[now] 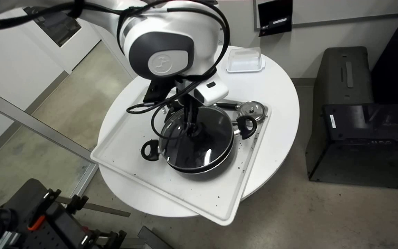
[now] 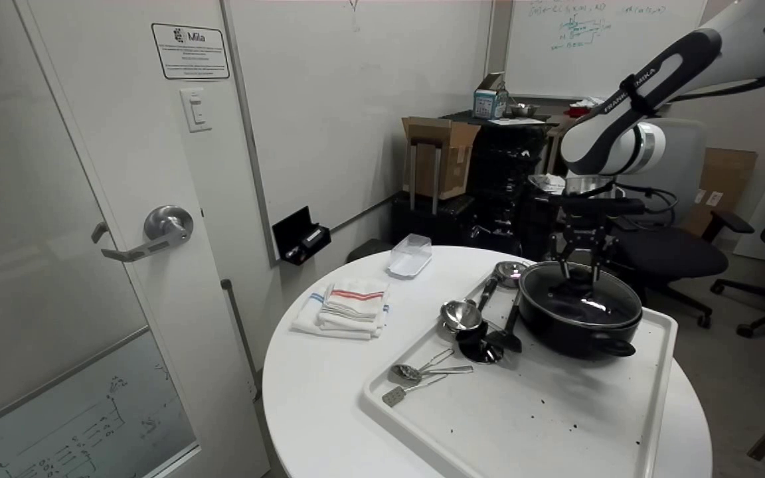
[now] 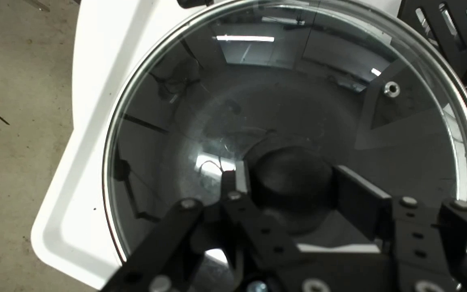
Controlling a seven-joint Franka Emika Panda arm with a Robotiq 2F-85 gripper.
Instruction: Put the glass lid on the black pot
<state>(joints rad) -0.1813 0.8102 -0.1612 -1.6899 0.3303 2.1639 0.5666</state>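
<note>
The glass lid (image 1: 216, 126) is a wide clear disc with a thin metal rim and a black centre knob. It lies over the black pot (image 2: 558, 337) in both exterior views and fills much of the wrist view (image 3: 266, 101). A pale sliver shows through the glass near its right rim there; I cannot tell whether it rests on the pot all round. My gripper (image 2: 580, 271) is above the lid's middle. In the wrist view its fingertips (image 3: 290, 174) flank the knob and appear shut on it. The pot's interior shows dark through the glass; its handle (image 1: 150, 151) sticks out.
The pot stands on a white tray (image 2: 575, 431) on a round white table (image 1: 275, 152). Beside it lie a black slotted turner (image 2: 506, 338), metal cups (image 2: 462, 315), small metal utensils (image 2: 416, 378) and a small round silvery vessel (image 1: 252, 110). Folded towels (image 2: 349, 309) and a clear box (image 2: 410, 255) stand farther off.
</note>
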